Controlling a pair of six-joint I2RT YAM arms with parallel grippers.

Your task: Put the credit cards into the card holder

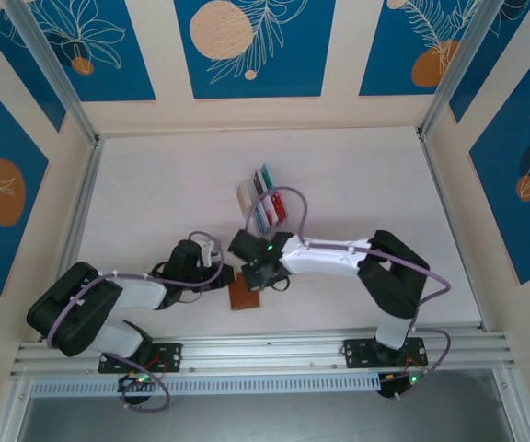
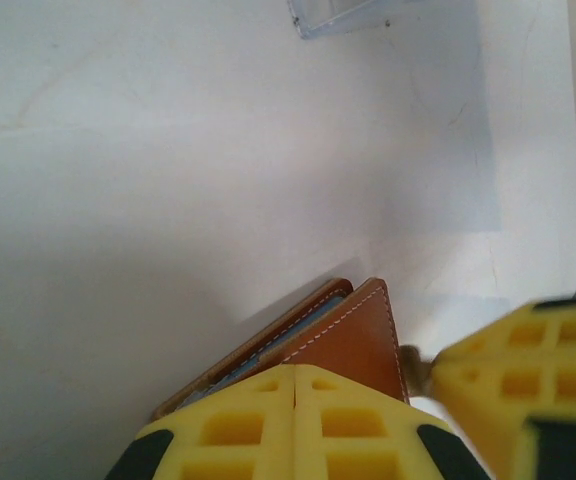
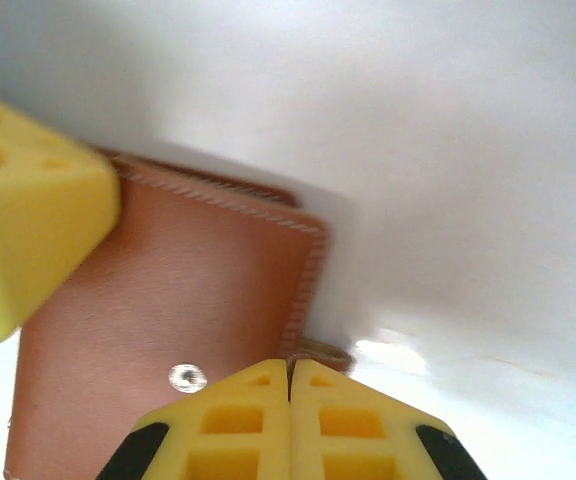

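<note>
Card holder (image 1: 244, 296): brown leather, lying on the white counter (image 1: 155, 184) near its front edge, between the two tools. In the left wrist view its two leaves stand slightly apart, with a grey-blue layer showing between them. In the right wrist view a metal snap stud (image 3: 186, 377) shows on the upper face.

Left tool (image 2: 295, 400): jaws fully closed, yellow pads pressed together, tips at the holder's near edge. Whether any leather is pinched cannot be told.

Right tool (image 3: 288, 400): jaws fully closed, tips at the holder's corner, just beside a small leather tab (image 3: 326, 351). A grip on it cannot be confirmed.

Cards (image 1: 265, 198): standing in a clear rack (image 2: 338, 12), beyond the holder and apart from it.
</note>
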